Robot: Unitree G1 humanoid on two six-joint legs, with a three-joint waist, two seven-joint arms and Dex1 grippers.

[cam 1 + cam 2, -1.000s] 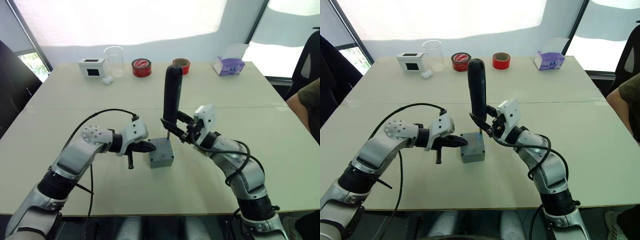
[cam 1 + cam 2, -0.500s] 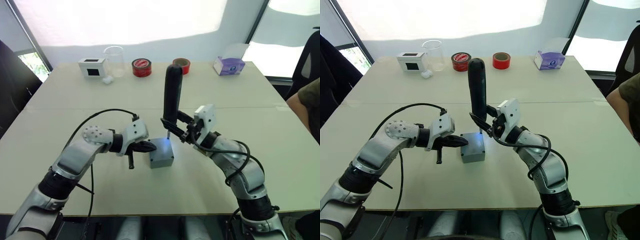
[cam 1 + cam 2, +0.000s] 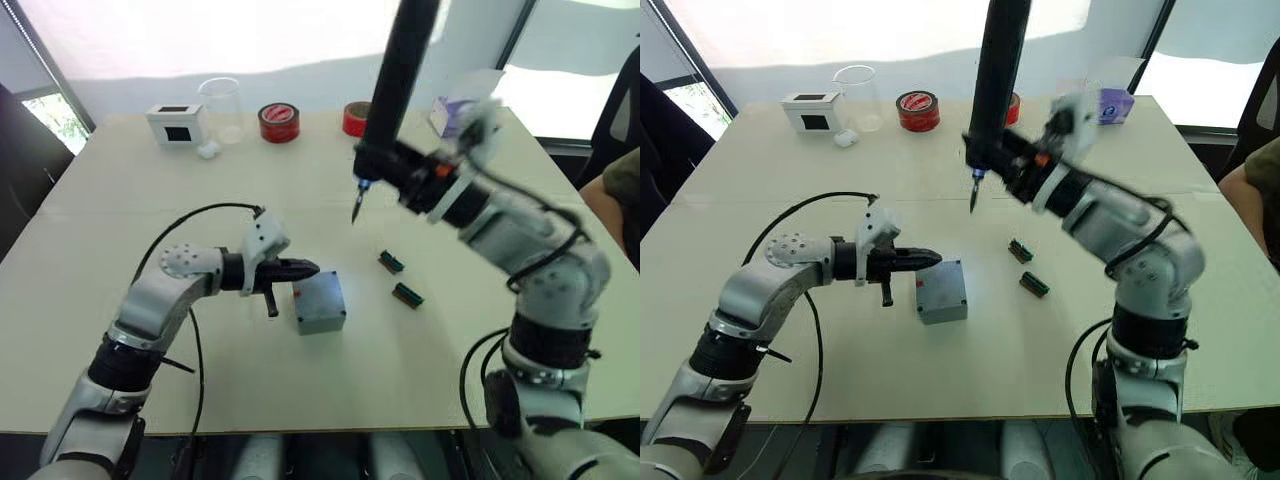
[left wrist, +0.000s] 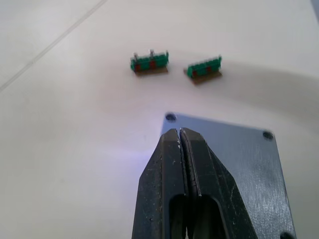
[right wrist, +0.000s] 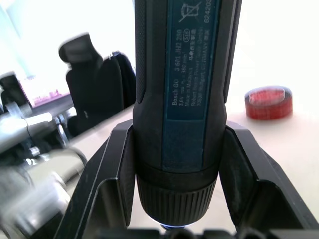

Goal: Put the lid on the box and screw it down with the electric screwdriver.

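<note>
The grey box (image 3: 945, 310) sits mid-table with the lid (image 3: 942, 283) lying flat on top, and a small red mark shows on its left side. My left gripper (image 3: 933, 258) is shut and empty. Its tips (image 4: 179, 133) are at the lid's (image 4: 234, 159) left edge, by a corner screw hole. My right gripper (image 3: 378, 160) is shut on the electric screwdriver (image 3: 397, 80). It holds the tool upright, high over the table, behind and to the right of the box. The bit points down in the air. Both fingers (image 5: 113, 169) clamp the black barrel (image 5: 179, 94).
Two small green pieces (image 3: 391, 262) (image 3: 407, 295) lie right of the box. Along the far edge stand a white box with a black window (image 3: 172, 124), a glass beaker (image 3: 220, 103), two red tape rolls (image 3: 278, 122) and a tissue box (image 3: 452, 112). A person's arm (image 3: 612, 195) is at the right edge.
My right arm has lifted the screwdriver off the box, up and back to the right. The green pieces now show. The left gripper stays at the lid. The camera has shifted.
</note>
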